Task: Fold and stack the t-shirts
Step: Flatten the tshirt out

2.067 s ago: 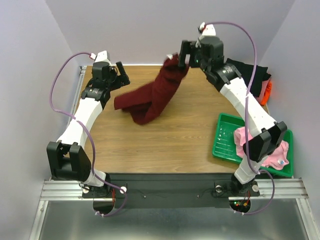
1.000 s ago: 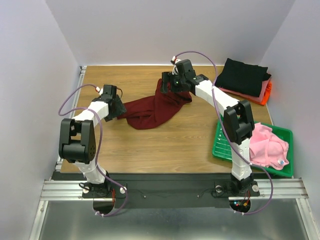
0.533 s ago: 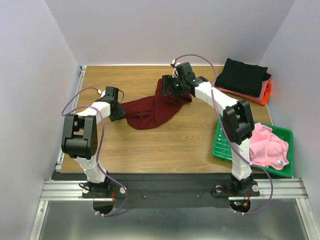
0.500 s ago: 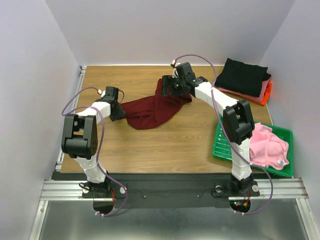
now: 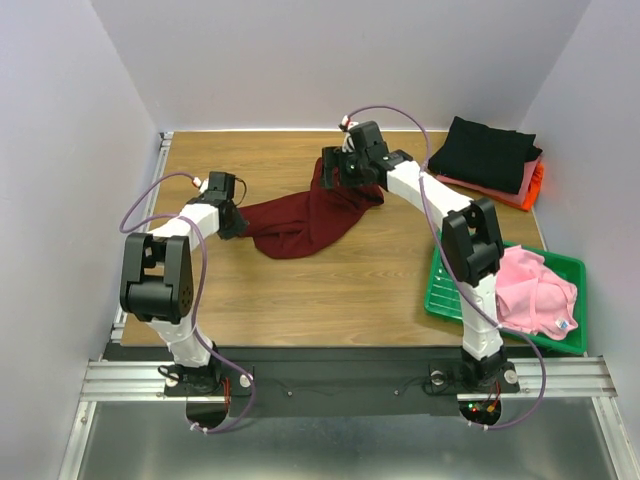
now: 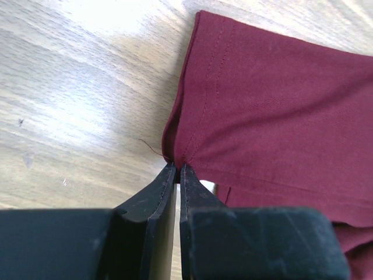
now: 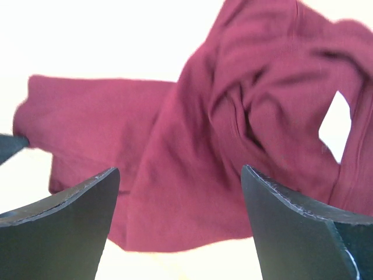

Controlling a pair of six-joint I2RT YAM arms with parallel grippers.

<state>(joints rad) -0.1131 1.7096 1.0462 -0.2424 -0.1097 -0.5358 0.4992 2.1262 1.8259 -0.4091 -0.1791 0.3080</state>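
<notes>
A dark maroon t-shirt lies crumpled on the wooden table, left of its middle. My left gripper is at the shirt's left edge. In the left wrist view the jaws are pinched together on the maroon hem. My right gripper hangs over the shirt's far right end, open. In the right wrist view its fingers stand wide apart above the bunched maroon cloth, holding nothing. A light pink t-shirt lies in a heap at the right.
The pink shirt sits in a green plastic tray at the table's near right. At the far right corner is a folded stack: a black tee on top, salmon and orange edges below it. Grey walls surround the table.
The right gripper lowered the shirt from the air onto the table and let it go. The left gripper came to the shirt's left edge and closed on the hem.
</notes>
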